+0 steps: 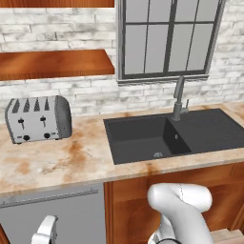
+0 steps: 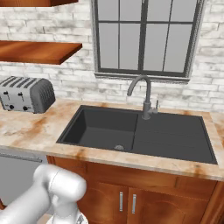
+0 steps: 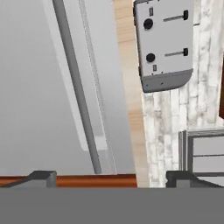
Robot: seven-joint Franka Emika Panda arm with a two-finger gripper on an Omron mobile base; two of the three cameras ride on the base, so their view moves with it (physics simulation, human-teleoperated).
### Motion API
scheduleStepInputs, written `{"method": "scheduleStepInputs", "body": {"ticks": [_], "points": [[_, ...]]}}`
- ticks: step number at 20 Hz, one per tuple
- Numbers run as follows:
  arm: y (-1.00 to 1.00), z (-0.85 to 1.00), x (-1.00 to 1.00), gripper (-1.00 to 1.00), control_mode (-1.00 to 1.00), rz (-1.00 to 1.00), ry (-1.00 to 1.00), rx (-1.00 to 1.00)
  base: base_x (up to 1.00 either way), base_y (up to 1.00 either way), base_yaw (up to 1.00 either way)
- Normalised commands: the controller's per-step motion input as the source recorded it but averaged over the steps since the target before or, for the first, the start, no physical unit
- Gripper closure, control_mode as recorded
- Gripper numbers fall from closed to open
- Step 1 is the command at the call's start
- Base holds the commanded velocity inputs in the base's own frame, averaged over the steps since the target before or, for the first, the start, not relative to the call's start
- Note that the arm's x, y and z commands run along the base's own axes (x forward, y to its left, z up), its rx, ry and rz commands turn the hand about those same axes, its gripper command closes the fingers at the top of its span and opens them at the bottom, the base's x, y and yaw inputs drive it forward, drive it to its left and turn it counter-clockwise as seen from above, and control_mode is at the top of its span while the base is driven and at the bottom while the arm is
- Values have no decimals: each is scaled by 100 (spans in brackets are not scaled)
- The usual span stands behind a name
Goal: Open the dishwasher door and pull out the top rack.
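Observation:
The dishwasher door [image 1: 57,217] is a flat grey panel under the counter at the lower left, shut flush with the cabinet front. It also shows at the lower left edge of the right base view [image 2: 15,177]. Its long bar handle [image 1: 47,196] runs along the top. In the hand view, which is rolled, the door [image 3: 30,87] takes up the left side and the handle [image 3: 76,87] crosses it diagonally. My gripper [image 3: 113,178] is open a short way in front of the door, with nothing between its fingertips [image 3: 43,176]. My hand [image 1: 45,231] hangs low before the door. The top rack is hidden behind the door.
A silver toaster [image 1: 38,119] stands on the marble counter [image 1: 62,162] above the dishwasher. A dark sink [image 1: 143,138] with a faucet [image 1: 178,97] lies to the right. Brown wooden cabinet doors [image 2: 127,197] adjoin the dishwasher on the right. My arm [image 1: 183,209] rises beside them.

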Motion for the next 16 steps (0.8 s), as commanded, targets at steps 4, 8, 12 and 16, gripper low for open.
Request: {"method": "scheduleStepInputs", "body": {"ticks": [4, 8, 12, 16], "points": [[12, -46, 1, -100, -100, -9, -8, 0, 0, 0, 0], [7, -39, 9, -100, -100, -7, -8, 0, 0, 0, 0], [0, -9, 24, -100, -100, -2, -14, 0, 0, 0, 0], [0, 0, 43, -100, -100, 0, -10, 0, 0, 0, 0]]}}
